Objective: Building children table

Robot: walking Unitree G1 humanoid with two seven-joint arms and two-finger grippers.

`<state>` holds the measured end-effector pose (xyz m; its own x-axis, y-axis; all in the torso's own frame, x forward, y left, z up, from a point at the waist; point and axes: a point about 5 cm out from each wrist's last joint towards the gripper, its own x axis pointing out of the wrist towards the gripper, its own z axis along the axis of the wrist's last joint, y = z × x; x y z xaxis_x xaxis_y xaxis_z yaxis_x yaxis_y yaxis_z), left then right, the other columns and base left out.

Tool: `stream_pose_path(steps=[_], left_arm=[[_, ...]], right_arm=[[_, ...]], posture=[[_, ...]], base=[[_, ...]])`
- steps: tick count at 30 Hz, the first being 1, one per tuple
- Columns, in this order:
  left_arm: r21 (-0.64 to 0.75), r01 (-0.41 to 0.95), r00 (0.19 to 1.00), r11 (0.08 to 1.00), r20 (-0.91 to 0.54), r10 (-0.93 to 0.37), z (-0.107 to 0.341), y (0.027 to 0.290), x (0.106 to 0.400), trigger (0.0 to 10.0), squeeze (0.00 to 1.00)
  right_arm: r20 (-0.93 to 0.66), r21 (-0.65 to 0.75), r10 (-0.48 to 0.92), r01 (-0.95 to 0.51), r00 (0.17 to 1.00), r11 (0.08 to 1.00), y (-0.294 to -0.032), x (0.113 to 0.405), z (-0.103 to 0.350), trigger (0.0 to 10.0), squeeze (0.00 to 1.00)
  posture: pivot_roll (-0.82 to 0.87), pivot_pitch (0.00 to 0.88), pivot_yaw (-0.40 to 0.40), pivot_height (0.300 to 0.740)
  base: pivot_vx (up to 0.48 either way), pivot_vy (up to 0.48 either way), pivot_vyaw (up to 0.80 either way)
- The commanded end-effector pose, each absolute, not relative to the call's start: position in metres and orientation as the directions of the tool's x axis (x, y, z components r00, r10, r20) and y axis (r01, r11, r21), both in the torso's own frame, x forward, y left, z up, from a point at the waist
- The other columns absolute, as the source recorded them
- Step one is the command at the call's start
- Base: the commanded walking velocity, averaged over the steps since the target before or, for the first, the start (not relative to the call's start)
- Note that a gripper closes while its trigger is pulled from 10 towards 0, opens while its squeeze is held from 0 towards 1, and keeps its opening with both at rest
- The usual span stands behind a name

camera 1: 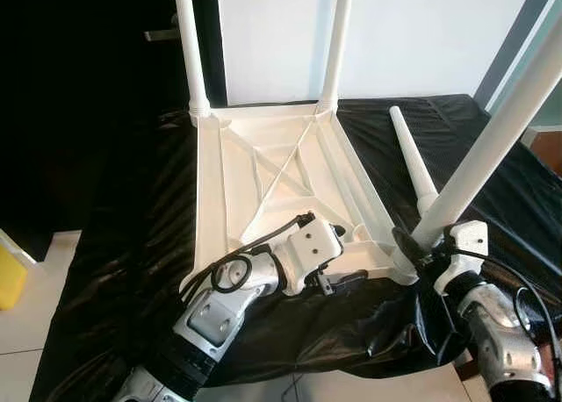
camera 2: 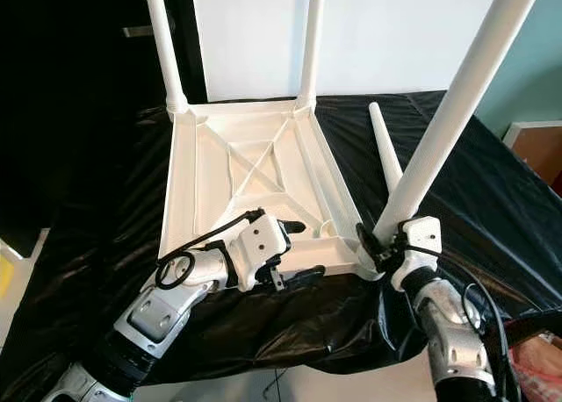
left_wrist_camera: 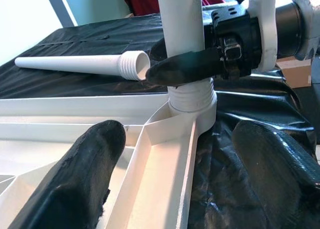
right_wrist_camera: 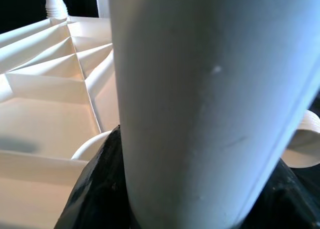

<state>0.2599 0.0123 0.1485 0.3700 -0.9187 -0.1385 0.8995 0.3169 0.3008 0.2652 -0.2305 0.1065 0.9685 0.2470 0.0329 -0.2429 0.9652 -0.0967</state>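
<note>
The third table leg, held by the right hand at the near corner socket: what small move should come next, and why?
Probably keep turning the third leg into its corner socket. The right hand grips it near the base, and thread rings show above the socket, so it seems not fully seated. The left hand at the tabletop's near edge can steady it. A fourth leg lies on the black cloth.

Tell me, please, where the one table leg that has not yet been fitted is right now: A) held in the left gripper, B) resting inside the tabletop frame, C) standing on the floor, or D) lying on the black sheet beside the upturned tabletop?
D: the loose leg lies flat on the black sheet, just right of the upturned tabletop.
</note>
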Motion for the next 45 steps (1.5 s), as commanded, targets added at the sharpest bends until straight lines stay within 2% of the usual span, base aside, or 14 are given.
stream_pose_path(steps=[1,8,12,15,21,25,40,41,45], left_arm=[[0.301,0.896,0.381,0.327,-0.141,-0.914,0.148,0.012,0.261,10.0,0.00],[0.295,0.897,0.381,0.328,-0.143,-0.914,0.146,0.012,0.259,10.0,0.00],[0.294,0.897,0.383,0.330,-0.143,-0.913,0.146,0.012,0.258,10.0,0.00],[0.302,0.892,0.392,0.336,-0.146,-0.909,0.145,0.013,0.258,10.0,0.00],[0.299,0.886,0.412,0.355,-0.153,-0.898,0.143,0.018,0.259,10.0,0.00],[0.301,0.875,0.434,0.379,-0.144,-0.889,0.145,0.019,0.261,10.0,0.00],[0.308,0.869,0.445,0.388,-0.144,-0.884,0.146,0.020,0.263,10.0,0.00],[0.305,0.868,0.448,0.391,-0.144,-0.882,0.146,0.020,0.263,10.0,0.00],[0.304,0.868,0.450,0.393,-0.143,-0.882,0.146,0.019,0.262,10.0,0.00]], right_arm=[[-0.016,-0.081,0.206,-0.207,0.978,0.975,-0.228,0.263,0.096,10.0,0.00],[-0.015,-0.054,0.065,-0.066,0.998,0.996,-0.218,0.260,0.094,10.0,0.00],[-0.019,-0.016,-0.126,0.125,0.992,0.992,-0.208,0.259,0.094,10.0,0.00],[-0.041,-0.017,-0.201,0.201,0.979,0.979,-0.206,0.259,0.093,10.0,0.00],[-0.060,0.040,-0.296,0.298,0.953,0.954,-0.194,0.255,0.094,10.0,0.00],[-0.055,0.059,-0.308,0.311,0.950,0.949,-0.184,0.257,0.096,10.0,0.00],[-0.026,0.037,-0.342,0.343,0.939,0.939,-0.187,0.260,0.106,10.0,0.00],[-0.007,0.033,-0.324,0.324,0.946,0.946,-0.187,0.260,0.109,10.0,1.00],[0.015,0.030,-0.296,0.296,0.955,0.955,-0.190,0.260,0.113,10.0,1.00]], posture=[[-0.04,0.000,-0.037,0.740],[-0.04,0.000,-0.041,0.740],[-0.03,0.000,-0.047,0.740],[-0.02,0.000,-0.050,0.740],[-0.02,0.000,-0.057,0.740],[-0.01,0.000,-0.058,0.740],[-0.01,0.000,-0.063,0.740],[-0.01,0.000,-0.070,0.740],[-0.01,0.000,-0.075,0.740]], base=[[0.000,0.000,0.00],[0.000,0.000,0.00],[0.000,0.000,0.00],[0.000,0.000,0.00],[0.000,0.000,0.00],[0.000,0.000,0.00],[0.000,0.000,0.00],[0.000,0.000,0.00],[0.000,0.000,0.00]])
